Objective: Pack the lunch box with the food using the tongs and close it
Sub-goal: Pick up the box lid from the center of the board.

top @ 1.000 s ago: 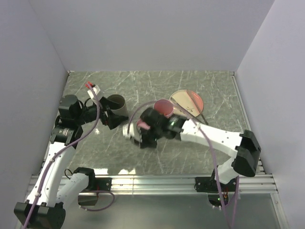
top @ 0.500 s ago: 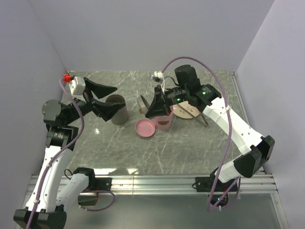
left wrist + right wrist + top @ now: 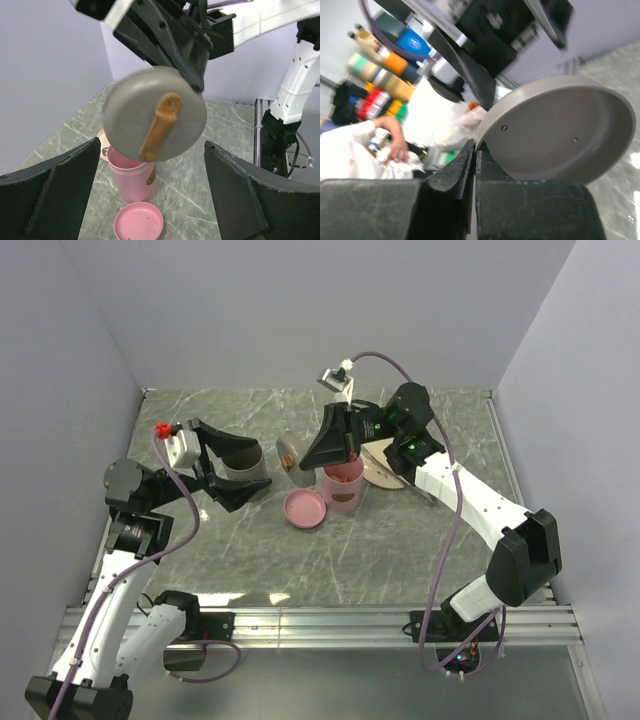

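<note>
The lunch box [image 3: 343,486] is a pink canister standing open at mid-table, also seen in the left wrist view [image 3: 132,172]. My right gripper [image 3: 322,452] hangs just left of and above it, shut [image 3: 474,147] on the rim of a grey lid [image 3: 290,452] [image 3: 560,130] that has a brown strap handle [image 3: 160,124]. The lid is held on edge in the air. My left gripper [image 3: 255,460] is open, its fingers [image 3: 55,195] wide apart with nothing between them. The tongs show only as a thin dark strip [image 3: 428,496] beside my right forearm. Orange pieces of food are in view inside the lunch box.
A shallow pink disc [image 3: 304,509] [image 3: 138,222] lies open side up on the table just in front of the lunch box. A grey cup [image 3: 243,466] stands under my left gripper. A pale plate [image 3: 385,472] lies behind the lunch box, mostly covered by my right arm.
My right arm has risen from low over mid-table to the back, carrying the grey lid up beside the pink canister. My left gripper has risen slightly.
</note>
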